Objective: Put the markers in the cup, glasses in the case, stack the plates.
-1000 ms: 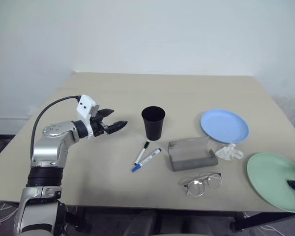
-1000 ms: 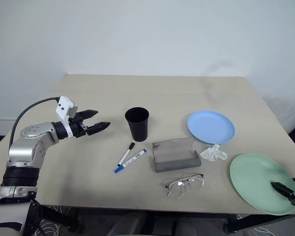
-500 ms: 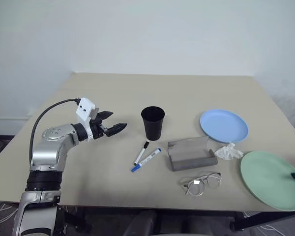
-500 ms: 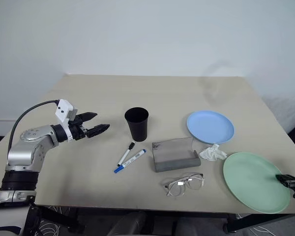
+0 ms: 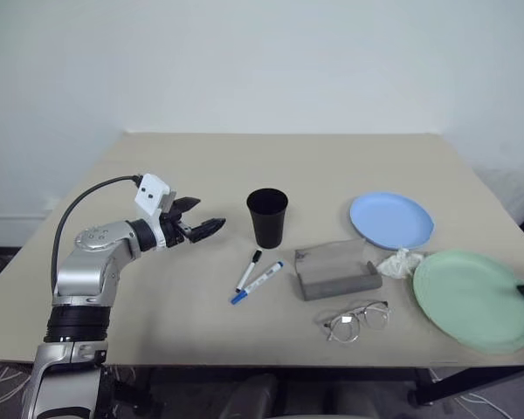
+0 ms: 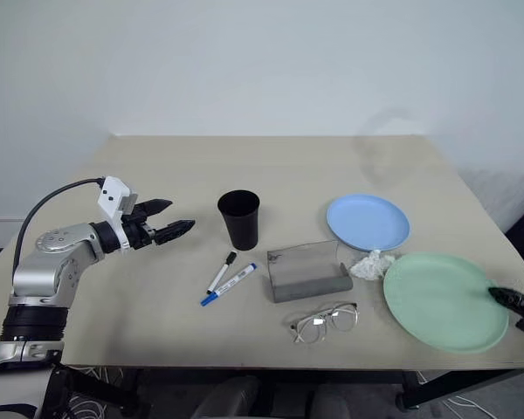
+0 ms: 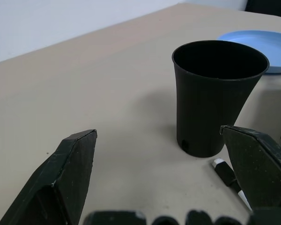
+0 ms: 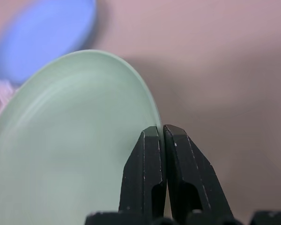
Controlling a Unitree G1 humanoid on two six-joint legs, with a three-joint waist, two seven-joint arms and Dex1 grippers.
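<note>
From the head views, none of the three jobs looks finished. The two markers lie side by side on the table, just in front of the black cup, not in it. The glasses rest on the table near its front edge, just in front of the grey case and outside it. The light blue plate sits flat beyond the case, while the mint green plate lies to its right and nearer the front, apart from it, so the stack is not made. The right gripper pinches the green plate's far-right rim. A crumpled white tissue lies between the two plates, touching or just beside the green one; it may get in the way of a slide toward the blue plate.

In the left wrist view, the left gripper hangs with its fingers spread wide and empty, the cup standing just ahead between them.

In the right wrist view, the right fingers are clamped together on the green plate's edge, with the blue plate beyond
</note>
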